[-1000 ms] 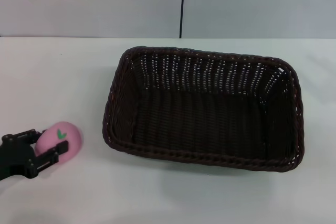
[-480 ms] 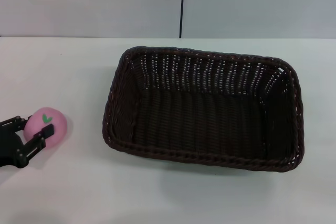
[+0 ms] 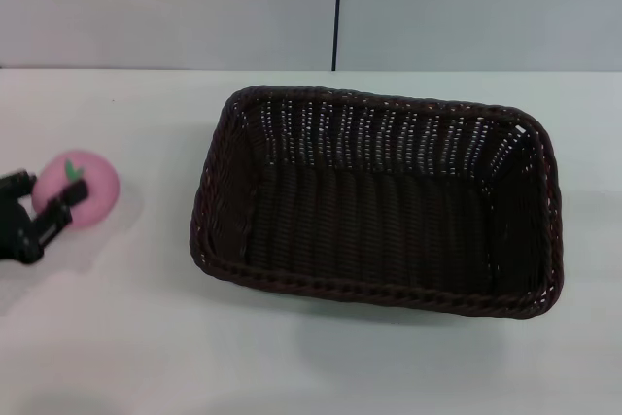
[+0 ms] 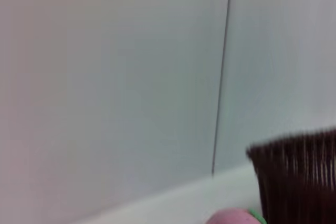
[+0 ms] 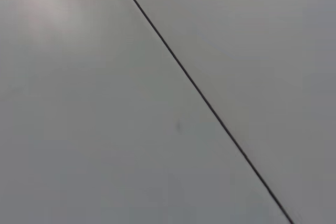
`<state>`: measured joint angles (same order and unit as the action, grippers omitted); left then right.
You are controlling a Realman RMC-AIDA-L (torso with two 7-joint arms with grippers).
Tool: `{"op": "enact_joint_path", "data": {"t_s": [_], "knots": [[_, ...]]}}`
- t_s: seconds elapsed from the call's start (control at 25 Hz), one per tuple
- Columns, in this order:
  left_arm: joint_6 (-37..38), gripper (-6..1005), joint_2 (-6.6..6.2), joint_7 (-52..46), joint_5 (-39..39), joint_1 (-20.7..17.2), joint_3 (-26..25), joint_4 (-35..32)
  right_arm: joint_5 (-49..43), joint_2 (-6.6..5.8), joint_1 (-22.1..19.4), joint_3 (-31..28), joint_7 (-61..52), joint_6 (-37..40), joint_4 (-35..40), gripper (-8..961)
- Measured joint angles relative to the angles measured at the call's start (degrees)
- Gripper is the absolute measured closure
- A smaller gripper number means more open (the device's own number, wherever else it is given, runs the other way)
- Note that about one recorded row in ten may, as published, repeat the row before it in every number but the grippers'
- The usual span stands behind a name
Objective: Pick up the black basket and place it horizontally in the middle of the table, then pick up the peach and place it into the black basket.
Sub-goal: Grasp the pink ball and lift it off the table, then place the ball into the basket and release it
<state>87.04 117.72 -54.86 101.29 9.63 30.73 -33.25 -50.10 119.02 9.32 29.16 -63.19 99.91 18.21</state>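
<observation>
The black basket point(image 3: 374, 199) lies lengthwise across the middle of the white table point(image 3: 311, 366), open side up and empty. My left gripper point(image 3: 49, 191) is at the far left edge of the head view, shut on the pink peach point(image 3: 83, 185), which casts a shadow on the table to the left of the basket. In the left wrist view the top of the peach point(image 4: 231, 217) and one end of the basket point(image 4: 296, 177) show. The right gripper is out of view.
A grey wall with a dark vertical seam point(image 3: 337, 7) runs behind the table. The right wrist view shows only that wall and the seam point(image 5: 210, 108). Bare tabletop lies in front of the basket and to its left.
My left gripper has moved with the peach away from the table's front edge, farther back and slightly left, and seems to have risen. The basket has not moved.
</observation>
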Motion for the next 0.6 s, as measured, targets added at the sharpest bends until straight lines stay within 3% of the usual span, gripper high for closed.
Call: {"op": "enact_joint_path", "data": {"t_s": [0.08, 0.2, 0.4, 0.6], "knots": [[3.29, 695, 0.05, -0.07, -0.03, 2.04, -3.61, -0.15, 0.01, -0.01, 0.63, -0.10, 2.36, -1.37, -1.91, 249], [6.44, 709, 0.13, -0.51, -0.07, 5.20, -5.01, -0.56, 0.01, -0.02, 1.62, -0.14, 4.54, -4.00, -4.35, 249], [8.41, 731, 0.53, -5.25, -0.02, 10.99, -1.59, -2.93, -0.24, -0.02, 1.95, 0.09, 5.51, -4.54, -5.46, 249], [8.37, 784, 0.97, -8.09, -0.05, 16.44, 1.47, -0.94, -0.04, -0.02, 1.61, -0.12, 5.55, -4.26, -6.43, 249]]}}
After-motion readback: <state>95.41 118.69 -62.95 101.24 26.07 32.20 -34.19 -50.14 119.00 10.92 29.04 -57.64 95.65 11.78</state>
